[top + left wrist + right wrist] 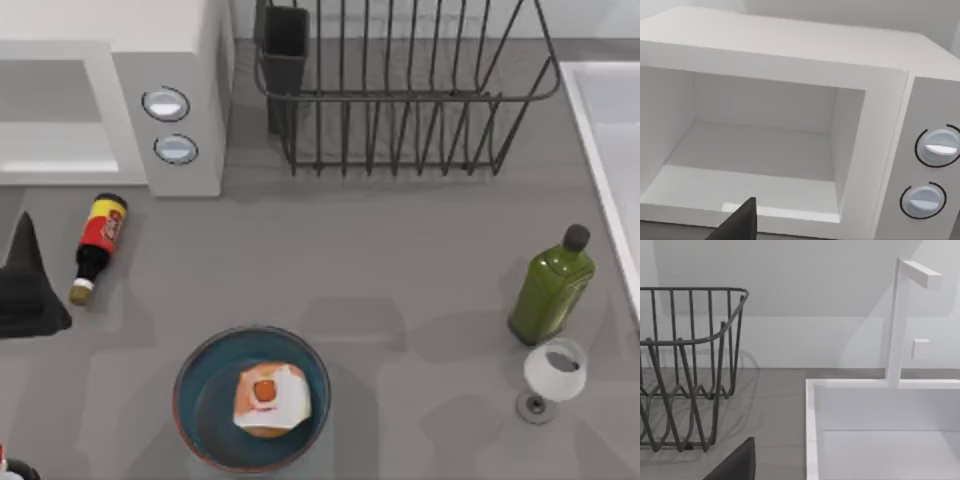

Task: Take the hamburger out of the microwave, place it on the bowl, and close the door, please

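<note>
The hamburger (pixel 268 398), white-wrapped with an orange-red patch, lies inside the blue bowl (pixel 193 375) near the table's front centre. At the back left stands the white microwave (pixel 190 60) with its cavity (pixel 755 150) open and nothing inside; two round knobs (pixel 939 146) sit on its front panel. The door is out of view. My left gripper (pixel 25 285) hangs at the table's left edge, in front of the microwave opening, apart from the bowl; its dark tip (pixel 737 225) faces the cavity. My right gripper (pixel 737 465) points toward the sink and rack, far from the task's things.
A sauce bottle (pixel 97 245) lies on its side in front of the microwave. A dark wire dish rack (pixel 400 90) stands at the back centre, and a white sink (pixel 610 150) at the right edge. A green oil bottle (pixel 550 285) and a wine glass (pixel 553 375) stand front right.
</note>
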Tool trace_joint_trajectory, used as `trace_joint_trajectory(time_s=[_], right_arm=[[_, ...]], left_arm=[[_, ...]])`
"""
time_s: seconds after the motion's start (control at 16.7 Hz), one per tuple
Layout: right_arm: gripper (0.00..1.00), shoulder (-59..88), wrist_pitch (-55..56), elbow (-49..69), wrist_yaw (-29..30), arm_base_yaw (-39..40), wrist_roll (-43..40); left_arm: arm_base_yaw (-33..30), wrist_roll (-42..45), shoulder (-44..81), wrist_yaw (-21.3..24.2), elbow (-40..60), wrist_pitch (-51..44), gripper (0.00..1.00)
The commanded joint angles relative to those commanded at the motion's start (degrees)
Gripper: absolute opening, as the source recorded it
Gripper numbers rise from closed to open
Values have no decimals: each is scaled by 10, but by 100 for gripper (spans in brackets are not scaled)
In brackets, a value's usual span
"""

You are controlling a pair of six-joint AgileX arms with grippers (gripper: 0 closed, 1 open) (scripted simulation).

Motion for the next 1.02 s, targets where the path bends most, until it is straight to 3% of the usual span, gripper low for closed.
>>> trace_joint_trajectory(time_s=[0.18,0.36,0.72,1.02], right_arm=[[100,0,0,0,0,0,0],[100,0,0,0,0,0,0],[100,0,0,0,0,0,0],[100,0,0,0,0,0,0]], left_arm=[[79,36,-112,78,-27,-68,100],[126,58,-172,126,-43,-109,100],[135,62,-183,134,-46,-116,100],[135,62,-183,134,-46,-116,62]])
